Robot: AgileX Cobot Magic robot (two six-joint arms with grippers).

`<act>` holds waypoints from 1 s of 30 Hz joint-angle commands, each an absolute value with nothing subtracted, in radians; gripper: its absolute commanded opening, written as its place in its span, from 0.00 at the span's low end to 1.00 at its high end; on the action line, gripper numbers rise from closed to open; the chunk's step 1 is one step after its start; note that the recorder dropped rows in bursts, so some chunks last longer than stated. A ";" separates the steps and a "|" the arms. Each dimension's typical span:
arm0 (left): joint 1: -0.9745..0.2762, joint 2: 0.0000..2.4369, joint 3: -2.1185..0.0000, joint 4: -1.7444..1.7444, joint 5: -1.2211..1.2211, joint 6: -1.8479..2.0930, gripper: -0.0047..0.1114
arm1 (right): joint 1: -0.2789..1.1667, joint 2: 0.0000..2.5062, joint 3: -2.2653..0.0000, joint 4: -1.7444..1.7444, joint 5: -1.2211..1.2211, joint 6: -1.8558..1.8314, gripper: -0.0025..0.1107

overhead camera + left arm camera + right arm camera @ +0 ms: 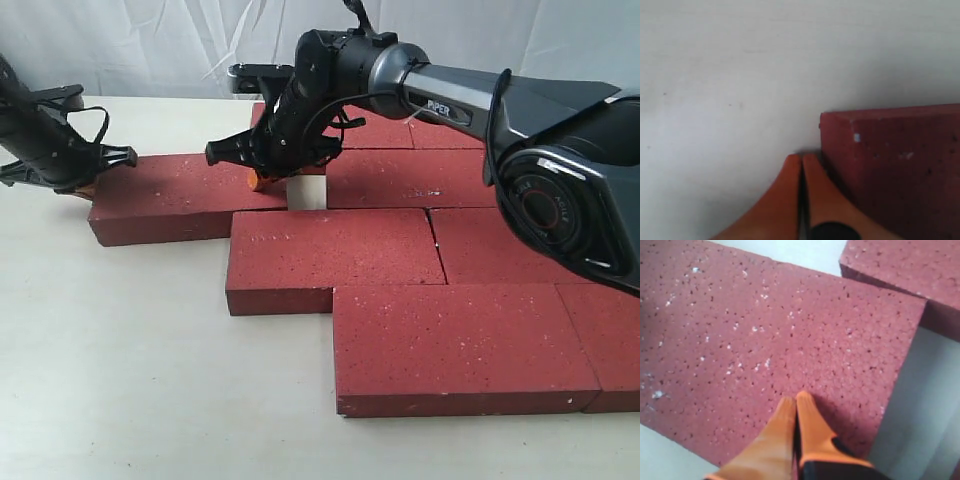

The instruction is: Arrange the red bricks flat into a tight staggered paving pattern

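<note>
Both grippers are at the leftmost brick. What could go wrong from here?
1. The left gripper, shut, sits at a corner of the leftmost brick, at its end. A push there may swing the brick instead of sliding it straight.
2. The right gripper, shut, has its tips on that brick's top near the gap. They could slip off the edge into it.

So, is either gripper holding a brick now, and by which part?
Nothing is held. Both are shut and empty: the left gripper sits beside the end of the leftmost brick, and the right gripper is over its top.
</note>
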State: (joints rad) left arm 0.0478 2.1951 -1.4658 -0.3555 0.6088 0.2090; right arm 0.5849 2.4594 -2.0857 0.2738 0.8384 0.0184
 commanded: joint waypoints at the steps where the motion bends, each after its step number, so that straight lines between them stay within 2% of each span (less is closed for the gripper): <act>1: 0.037 2.192 -1.468 -0.567 0.627 0.356 0.04 | 0.564 2.483 -2.070 0.158 0.943 0.035 0.01; 18: -0.051 2.192 -1.468 -0.618 0.536 0.404 0.04 | 0.535 2.483 -2.070 -0.018 0.979 0.200 0.01; 30: -0.064 2.194 -1.468 -0.618 0.557 0.401 0.04 | 0.535 2.483 -2.070 -0.133 0.980 0.233 0.01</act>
